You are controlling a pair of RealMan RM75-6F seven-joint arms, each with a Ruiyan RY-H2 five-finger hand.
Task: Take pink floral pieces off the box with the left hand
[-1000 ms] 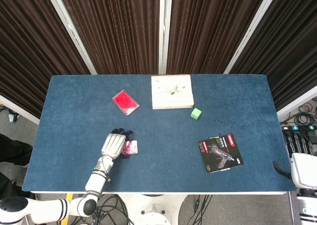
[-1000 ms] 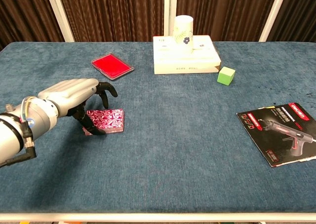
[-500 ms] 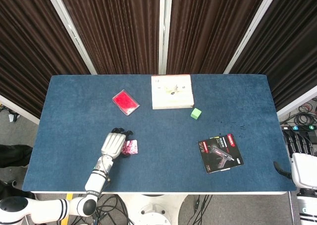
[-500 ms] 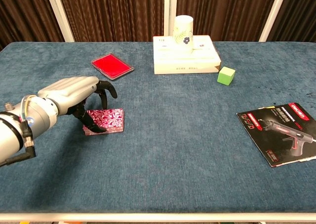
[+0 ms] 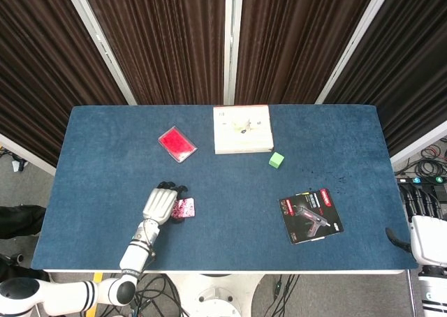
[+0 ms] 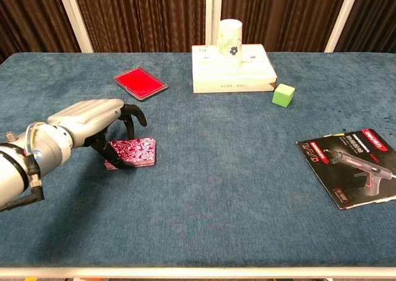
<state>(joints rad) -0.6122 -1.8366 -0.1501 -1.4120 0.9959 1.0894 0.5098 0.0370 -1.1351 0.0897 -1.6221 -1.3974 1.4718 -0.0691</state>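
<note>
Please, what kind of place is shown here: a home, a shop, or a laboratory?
Probably a robot test laboratory: a table covered in blue cloth, dark curtains closing it in, loose cables on the floor, and assorted items laid out across the table.

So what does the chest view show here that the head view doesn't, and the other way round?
Only the chest view shows the cup standing upright on the box, and the left hand's dark fingers at the floral piece. Only the head view shows the whole table and the right arm off its right edge. Both show the red tray, green cube and glue-gun card.
</note>
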